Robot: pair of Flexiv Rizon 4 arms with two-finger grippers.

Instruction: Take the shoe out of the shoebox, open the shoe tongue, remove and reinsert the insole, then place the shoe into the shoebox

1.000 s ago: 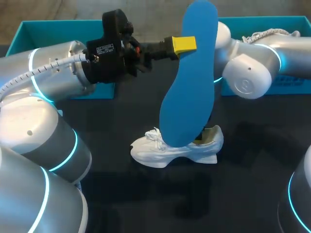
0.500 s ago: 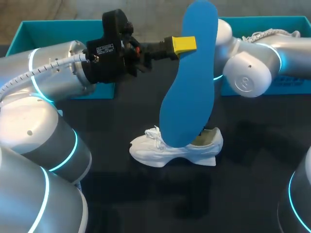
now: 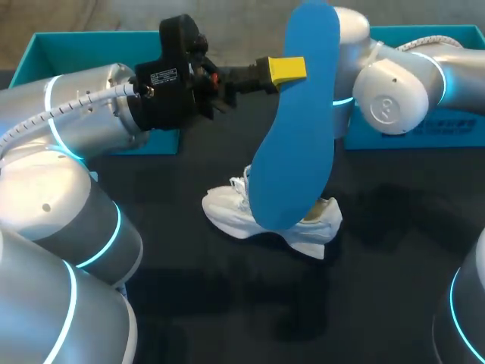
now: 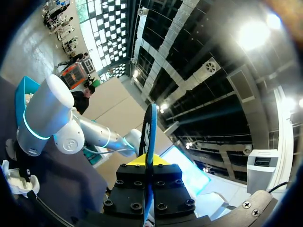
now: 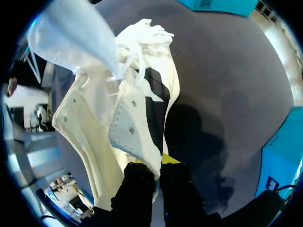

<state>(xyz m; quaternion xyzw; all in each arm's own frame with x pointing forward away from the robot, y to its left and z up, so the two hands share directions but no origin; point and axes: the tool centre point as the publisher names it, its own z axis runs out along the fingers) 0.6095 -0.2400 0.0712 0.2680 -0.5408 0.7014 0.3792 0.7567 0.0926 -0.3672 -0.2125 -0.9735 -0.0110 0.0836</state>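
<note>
Since a second ago the white shoe [image 3: 226,212] has swung: its heel end has come nearer and its toe end has gone a little farther, while the right arm's elbow has shifted toward the far edge. The insole and the left arm have kept their place.

The shoe sits mid-table over the dark table [image 3: 394,303]. Its long axis runs left to right, toe at the left and slightly farther, heel at the right and nearer. In the right wrist view the right gripper [image 5: 158,166] has its jaws pinched narrowly on an edge of the shoe's opening, laces ahead of it.

In front of the shoe's middle stands the blue insole [image 3: 295,136], long axis nearly upright, broader end down and narrower end up. Whether it touches the shoe cannot be told. The left gripper [image 3: 292,70], reaching in from the left, clamps the insole near its upper end, jaws closed on it edgewise.

Farthest away lie the left teal box [image 3: 91,42] and the right teal box [image 3: 455,125]
</note>
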